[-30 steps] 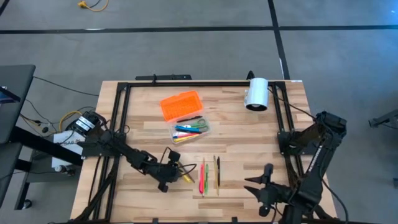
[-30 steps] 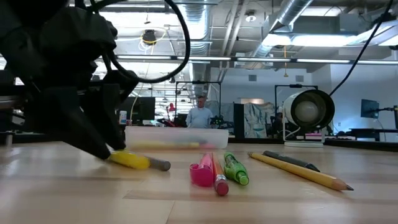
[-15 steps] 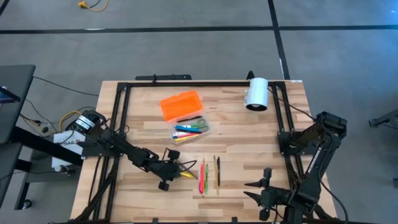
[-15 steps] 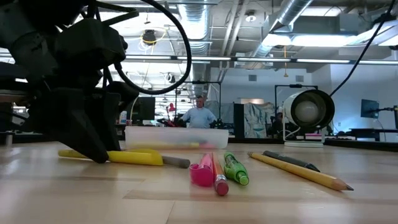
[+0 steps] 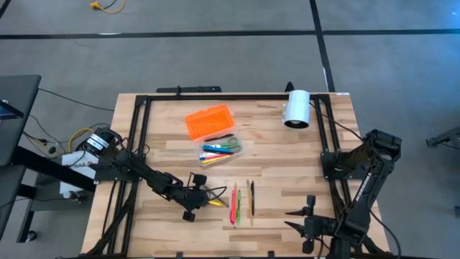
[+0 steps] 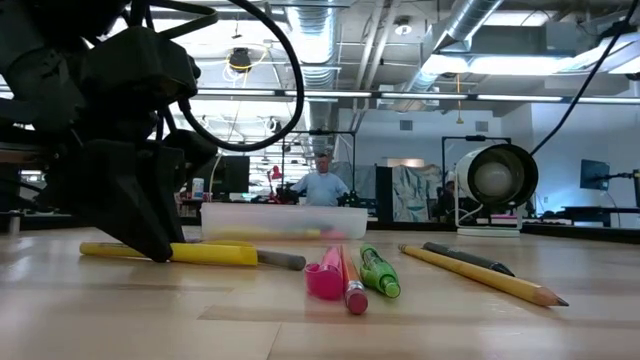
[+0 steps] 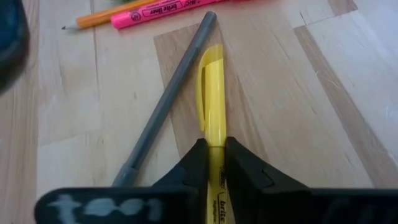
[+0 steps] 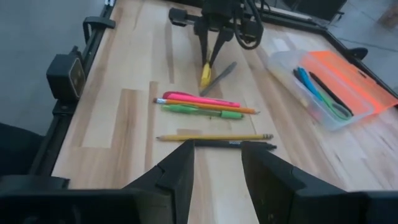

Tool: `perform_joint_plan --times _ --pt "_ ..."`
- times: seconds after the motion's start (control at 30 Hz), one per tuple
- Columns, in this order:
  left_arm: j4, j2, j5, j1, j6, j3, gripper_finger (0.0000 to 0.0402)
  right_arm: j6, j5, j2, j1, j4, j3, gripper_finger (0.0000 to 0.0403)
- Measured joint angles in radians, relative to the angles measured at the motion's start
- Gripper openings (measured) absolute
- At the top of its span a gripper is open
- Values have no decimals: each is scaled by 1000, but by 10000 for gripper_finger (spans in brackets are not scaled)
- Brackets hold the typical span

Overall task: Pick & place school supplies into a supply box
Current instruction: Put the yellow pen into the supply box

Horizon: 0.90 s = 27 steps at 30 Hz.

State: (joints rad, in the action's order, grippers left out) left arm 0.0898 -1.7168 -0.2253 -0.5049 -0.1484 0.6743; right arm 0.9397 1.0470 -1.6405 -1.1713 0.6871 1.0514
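My left gripper (image 5: 200,196) is shut on a yellow highlighter (image 7: 211,93) left of the loose supplies. A grey pen (image 7: 165,102) lies slantwise beside the highlighter. A pink highlighter (image 5: 233,205), an orange pencil, a green marker (image 6: 380,272), a yellow pencil (image 5: 249,201) and a black pen (image 8: 233,144) lie flat on the table. The supply box's clear base (image 5: 219,150) holds several supplies and green-handled scissors. Its orange lid (image 5: 209,121) lies beside it, on the far side. My right gripper (image 8: 217,163) is open near the table's near right edge. My left gripper pinches the yellow highlighter's barrel (image 7: 212,152), just behind the clipped cap, between its two fingers. The fingers (image 6: 150,238) come down on it slanting from above and lie across it. The highlighter sits level at the table top (image 6: 200,252); whether it is lifted clear I cannot tell.
A white cylinder (image 5: 296,108) lies on its side at the far right of the table. A black frame (image 5: 144,108) runs along the table's edges. Bare wood (image 5: 287,165) lies between the loose supplies and the right frame rail. A person stands in the room behind the table.
My left gripper has turned while shut on the yellow highlighter. The highlighter has swung about at table height and now shows its full length to the low view, where before it pointed nearly end-on. My right gripper has drawn back slightly toward the near edge.
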Motion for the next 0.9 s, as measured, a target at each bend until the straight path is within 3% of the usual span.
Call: perform_joint_plan --times 0.33,0.9 --pt "0 -1 8 0 -5 -1 26 3 3 0 0 -50 -41 127" --pt "-33 -2 53 -1 -67 -1 61 4 3 0 0 -83 -60 127"
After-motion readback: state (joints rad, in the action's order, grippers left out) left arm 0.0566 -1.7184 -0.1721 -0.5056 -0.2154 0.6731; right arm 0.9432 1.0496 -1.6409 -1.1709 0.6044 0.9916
